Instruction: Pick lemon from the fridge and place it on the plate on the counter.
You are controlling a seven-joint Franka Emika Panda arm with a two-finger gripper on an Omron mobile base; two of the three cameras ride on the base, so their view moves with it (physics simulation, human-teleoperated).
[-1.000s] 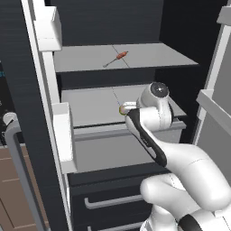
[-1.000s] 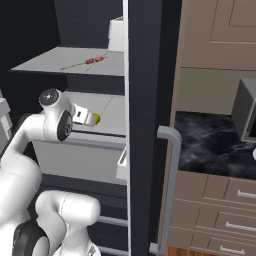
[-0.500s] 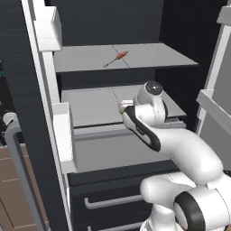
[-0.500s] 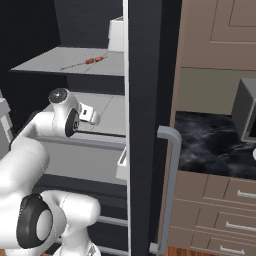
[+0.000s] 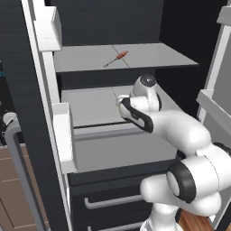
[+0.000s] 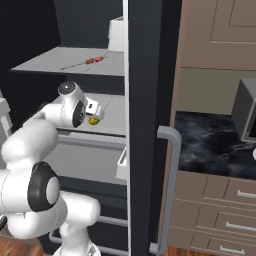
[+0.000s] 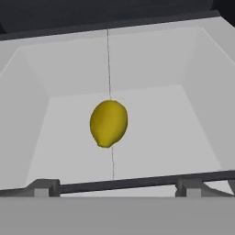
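Note:
The lemon [image 7: 109, 123] lies on the pale grey middle shelf [image 7: 151, 137] of the open fridge [image 5: 40, 113], centred in the hand view. My gripper [image 7: 114, 187] is open, its fingertips [image 7: 43, 187] spread wide at the bottom of that view, with the lemon a short way ahead and not between them. From the right base view, the lemon [image 6: 93, 120] sits just below and beside the gripper [image 6: 93, 111]. The black marbled counter [image 6: 210, 145] lies to the right of the fridge door. A pale sliver at its right edge may be the plate [image 6: 254, 154].
A thin orange-red stick [image 5: 115, 58] rests on the upper shelf. White door bins [image 5: 61, 131] hang on the left door. The fridge door edge with its grey bar handle [image 6: 169, 190] stands between arm and counter. A grey microwave [image 6: 247, 117] sits on the counter.
The arm has reached deeper onto the middle shelf, bringing the hand closer to the lemon. The lemon has not moved.

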